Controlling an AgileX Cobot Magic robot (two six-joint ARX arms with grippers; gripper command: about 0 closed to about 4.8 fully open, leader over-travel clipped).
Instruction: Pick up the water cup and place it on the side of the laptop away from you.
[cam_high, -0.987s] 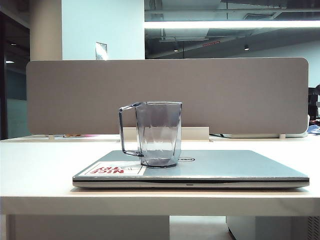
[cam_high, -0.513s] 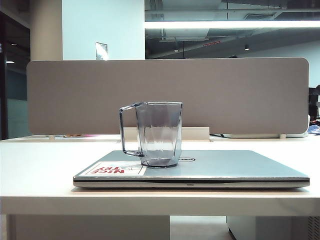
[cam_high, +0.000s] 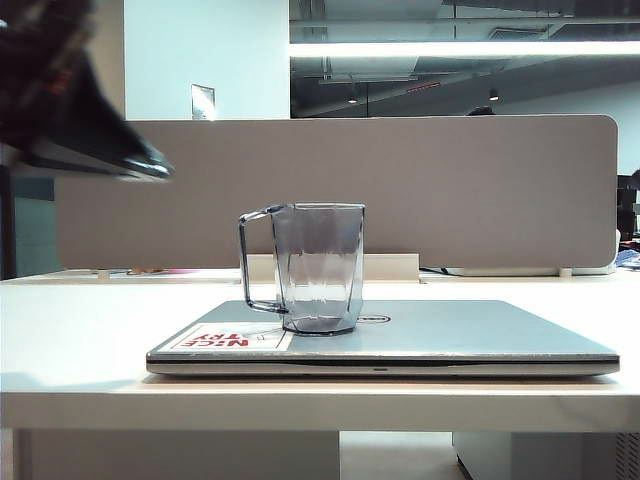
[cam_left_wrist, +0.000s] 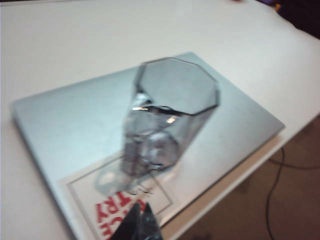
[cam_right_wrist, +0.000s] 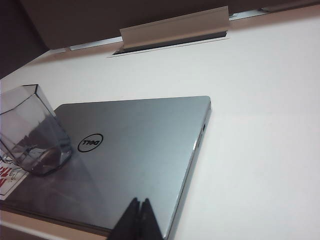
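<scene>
White table (cam_high: 80, 330) and grey partition (cam_high: 450, 190) same as a second ago. Laptop (cam_high: 430, 335) is closed, flat on the table, unmoved; white sticker (cam_high: 225, 340) with red lettering sits on the lid corner. Water cup (cam_high: 318, 268) stands upright on the lid between sticker and Dell logo (cam_right_wrist: 90, 143), handle toward exterior-view left, same spot as before. Only change: left arm (cam_high: 70, 100) now in frame, blurred, top-left of exterior view, high and well apart from the cup. Left gripper (cam_left_wrist: 141, 225) fingertips pressed together, nothing held, over the sticker end. Right gripper (cam_right_wrist: 140, 220) also closed tight, empty, short of the laptop's near edge.
</scene>
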